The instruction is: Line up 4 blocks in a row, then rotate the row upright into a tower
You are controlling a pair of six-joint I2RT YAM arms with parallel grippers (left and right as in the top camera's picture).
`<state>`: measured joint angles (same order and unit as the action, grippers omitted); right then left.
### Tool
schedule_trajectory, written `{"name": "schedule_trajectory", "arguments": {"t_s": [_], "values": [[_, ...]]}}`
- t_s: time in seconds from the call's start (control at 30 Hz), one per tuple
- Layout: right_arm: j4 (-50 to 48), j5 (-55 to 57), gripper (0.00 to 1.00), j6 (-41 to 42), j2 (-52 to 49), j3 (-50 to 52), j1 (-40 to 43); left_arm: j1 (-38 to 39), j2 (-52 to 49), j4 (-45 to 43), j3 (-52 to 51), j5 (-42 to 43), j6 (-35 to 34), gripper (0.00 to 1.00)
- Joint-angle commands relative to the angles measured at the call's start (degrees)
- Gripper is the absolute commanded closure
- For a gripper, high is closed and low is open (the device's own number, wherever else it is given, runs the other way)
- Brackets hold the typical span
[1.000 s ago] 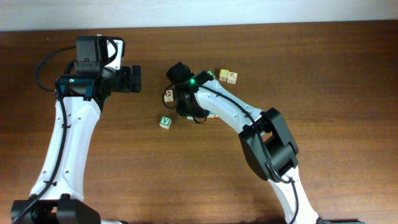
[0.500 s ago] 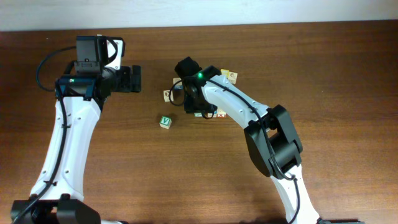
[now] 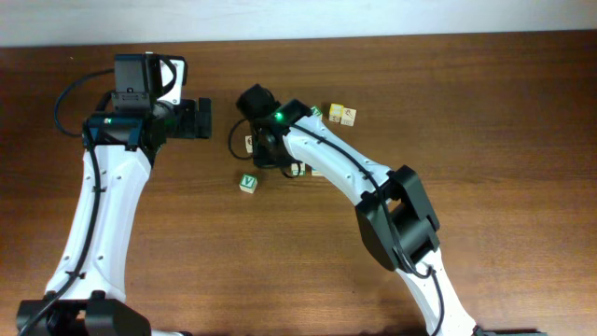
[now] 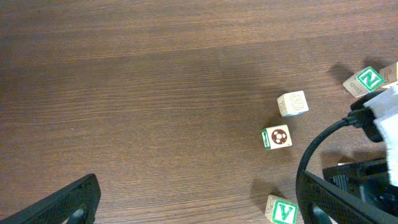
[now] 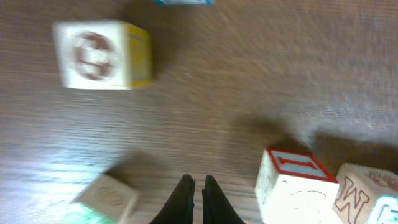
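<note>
In the right wrist view my right gripper [image 5: 194,198] is shut with nothing between its jaws, low over bare wood. A red-faced block [image 5: 297,182] stands just to its right. A pale block with a green edge [image 5: 104,200] lies just to its left. Only a strip of a blue face [image 5: 183,2] shows at the top edge. The green V block [image 3: 247,183] [image 4: 283,211] sits alone, left of the right arm. A green N block [image 4: 367,81] lies farther off. My left gripper [image 4: 197,182] is wide open over bare table, with the V block beside its right finger.
A cube with a brown round mark and a yellow side [image 5: 99,55] [image 4: 277,137] lies beyond the right fingers. A W cube [image 5: 368,193] touches the red block. Two cubes [image 3: 341,114] sit at the back. The right arm [image 3: 354,173] hides part of the cluster.
The right wrist has swung left over the block cluster, and its jaws have come together. The left arm and the V block have stayed put.
</note>
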<state>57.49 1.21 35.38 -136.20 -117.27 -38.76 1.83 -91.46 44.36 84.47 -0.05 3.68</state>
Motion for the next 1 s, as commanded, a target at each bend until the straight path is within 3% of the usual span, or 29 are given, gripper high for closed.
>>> {"name": "schedule_trajectory", "arguments": {"t_s": [0.0, 0.5, 0.53, 0.57, 0.63, 0.7, 0.8, 0.87, 0.97], "values": [[0.8, 4.9, 0.92, 3.3, -1.2, 0.2, 0.2, -0.1, -0.2, -0.1, 1.3, -0.2, 0.7, 0.01], [4.9, 5.9, 0.95, 6.4, -0.8, 0.8, 2.8, -0.1, -0.2, -0.1, 1.3, -0.2, 0.7, 0.01], [4.9, 3.8, 0.91, 4.4, -0.1, -0.1, 2.8, -0.1, -0.2, -0.1, 1.3, -0.2, 0.7, 0.01], [5.4, 1.0, 0.77, 1.7, 1.5, -2.7, 2.8, -0.1, -0.2, -0.1, 1.3, -0.2, 0.7, 0.01], [6.0, -1.8, 0.64, 1.0, 2.8, -5.4, 2.4, -0.1, -0.2, -0.1, 1.3, -0.2, 0.7, 0.01], [4.0, -8.4, 0.57, 1.7, 1.8, -5.6, 0.6, -0.1, -0.2, -0.1, 1.3, -0.2, 0.7, 0.01], [1.6, -8.1, 0.55, 6.2, -0.4, -5.5, -2.9, -0.1, -0.2, -0.1, 1.3, -0.2, 0.7, 0.01], [-1.3, -8.0, 0.43, 8.2, -2.1, -5.5, -4.6, -0.1, -0.2, -0.1, 1.3, -0.2, 0.7, 0.01], [-2.0, -7.8, 0.38, 11.6, -4.6, -5.4, -4.7, -0.1, -0.2, -0.1, 1.3, -0.2, 0.7, 0.01]]}}
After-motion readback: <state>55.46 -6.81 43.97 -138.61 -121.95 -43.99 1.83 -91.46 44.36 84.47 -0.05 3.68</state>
